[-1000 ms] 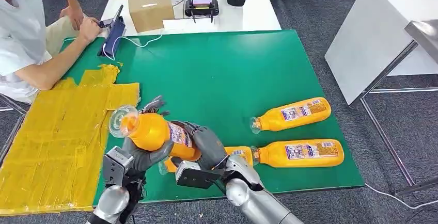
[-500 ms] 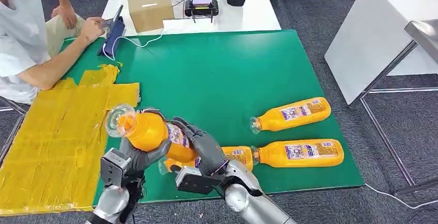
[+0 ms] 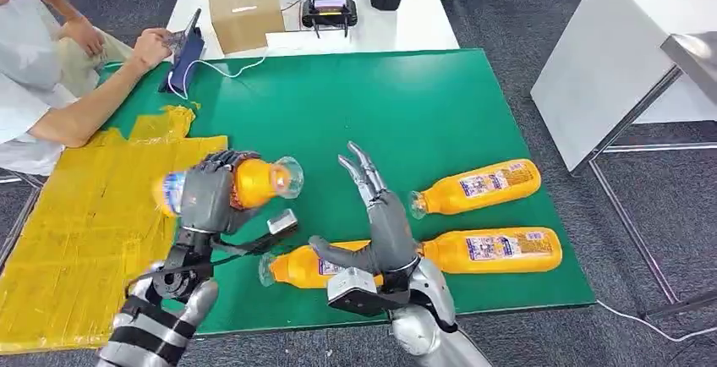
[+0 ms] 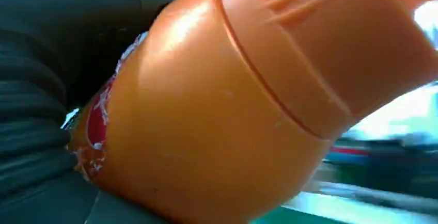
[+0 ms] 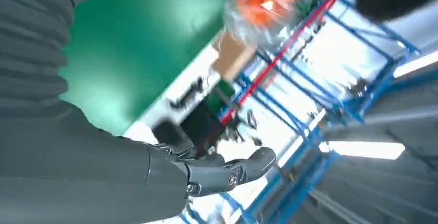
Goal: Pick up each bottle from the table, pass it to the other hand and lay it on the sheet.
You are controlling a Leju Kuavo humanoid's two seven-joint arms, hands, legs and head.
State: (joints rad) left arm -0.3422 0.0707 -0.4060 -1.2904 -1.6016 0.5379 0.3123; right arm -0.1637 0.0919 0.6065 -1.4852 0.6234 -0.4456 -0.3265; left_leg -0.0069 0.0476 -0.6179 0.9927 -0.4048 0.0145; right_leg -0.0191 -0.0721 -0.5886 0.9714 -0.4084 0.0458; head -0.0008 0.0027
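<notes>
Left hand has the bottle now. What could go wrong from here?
1. The left hand grips the held bottle around the middle, both ends sticking out; it may slip before the yellow sheet.
2. The open right hand hovers over a lying bottle and could knock it.

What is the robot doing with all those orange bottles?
The left robot hand is holding one orange bottle up in the air, next to the yellow sheet. The right robot hand is open and empty. Three more bottles lie on the green table, waiting. A person sits at the corner.
</notes>
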